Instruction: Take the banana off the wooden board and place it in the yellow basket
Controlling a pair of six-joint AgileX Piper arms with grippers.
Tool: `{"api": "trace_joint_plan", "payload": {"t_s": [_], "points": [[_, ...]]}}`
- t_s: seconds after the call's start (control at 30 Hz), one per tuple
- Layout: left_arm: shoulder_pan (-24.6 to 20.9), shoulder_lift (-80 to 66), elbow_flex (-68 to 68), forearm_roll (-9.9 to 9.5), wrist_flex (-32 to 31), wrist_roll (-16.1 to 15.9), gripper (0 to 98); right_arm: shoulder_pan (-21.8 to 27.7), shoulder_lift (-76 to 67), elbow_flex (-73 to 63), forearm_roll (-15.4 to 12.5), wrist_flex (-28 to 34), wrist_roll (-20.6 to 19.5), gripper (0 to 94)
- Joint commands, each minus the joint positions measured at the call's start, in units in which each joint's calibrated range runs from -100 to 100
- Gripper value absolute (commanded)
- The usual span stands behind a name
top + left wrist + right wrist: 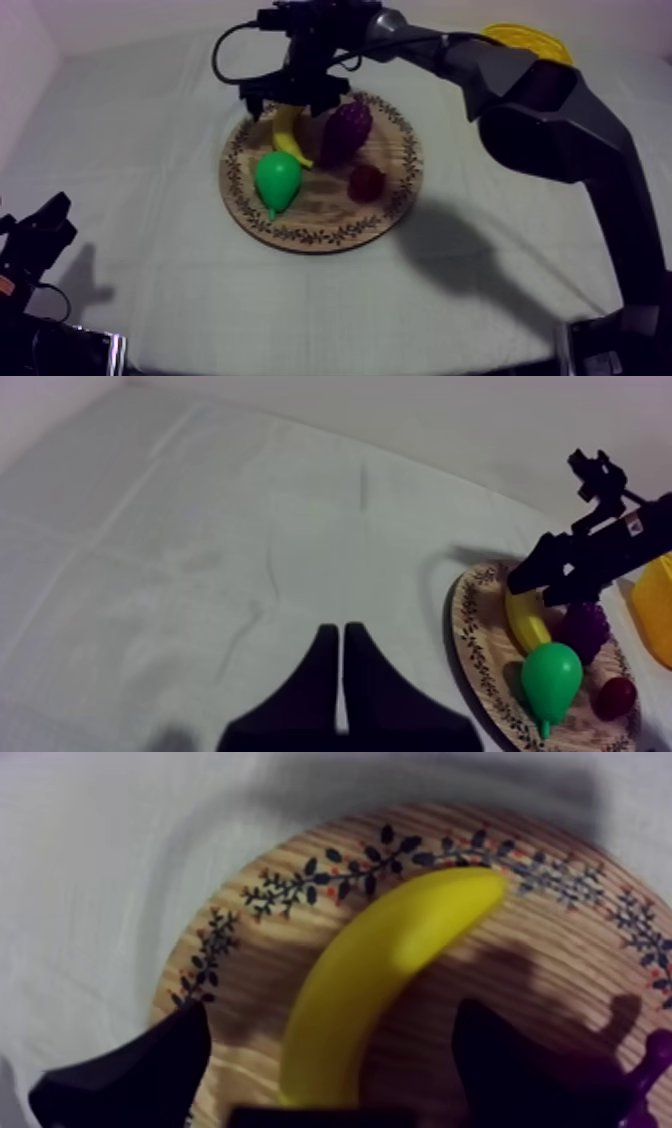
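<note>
Four fruits (278, 178) on wooden board (330, 215), right end effector (335, 1017) apart astride banana (390, 952), left end effector (342, 631) together

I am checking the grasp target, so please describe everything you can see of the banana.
The banana is a smooth yellow toy, curved and plastic-looking. It lies flat on the wooden board, one end pointing to the patterned rim. The right claw is open, one finger at each side, not touching it. From above, the green pear lies close beside its other end.

Banana (288, 135) lies on wood board (325, 208), basket (527, 40) far rt.
</note>
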Motion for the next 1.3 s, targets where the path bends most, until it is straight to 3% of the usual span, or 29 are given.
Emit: {"api": "trace_joint_plan", "payload": {"t_s": [0.0,0.27,0.57,0.63,0.93,1.27], "points": [[-0.02,-0.01,0.01,-0.02,0.01,0.01,0.1,-0.14,0.54,-0.41,0.09,0.05,-0.17,81.1],[-0.02,-0.01,0.01,-0.02,0.01,0.02,0.1,-0.81,2.2,-1.31,0.65,0.45,-0.24,65.6],[-0.02,-0.01,0.01,-0.02,0.01,0.02,0.1,-0.99,3.25,-2.86,1.3,1.29,0.18,22.7],[-0.02,-0.01,0.01,-0.02,0.01,0.0,0.1,-1.04,3.54,-3.63,1.43,2.18,0.22,16.7],[-0.02,-0.01,0.01,-0.02,0.01,0.03,0.1,-1.46,-0.22,-1.5,2.11,4.51,0.27,10.2],[-0.02,-0.01,0.01,-0.02,0.01,0.03,0.1,-1.2,-18.51,13.89,1.45,2.5,1.53,9.9]]}}
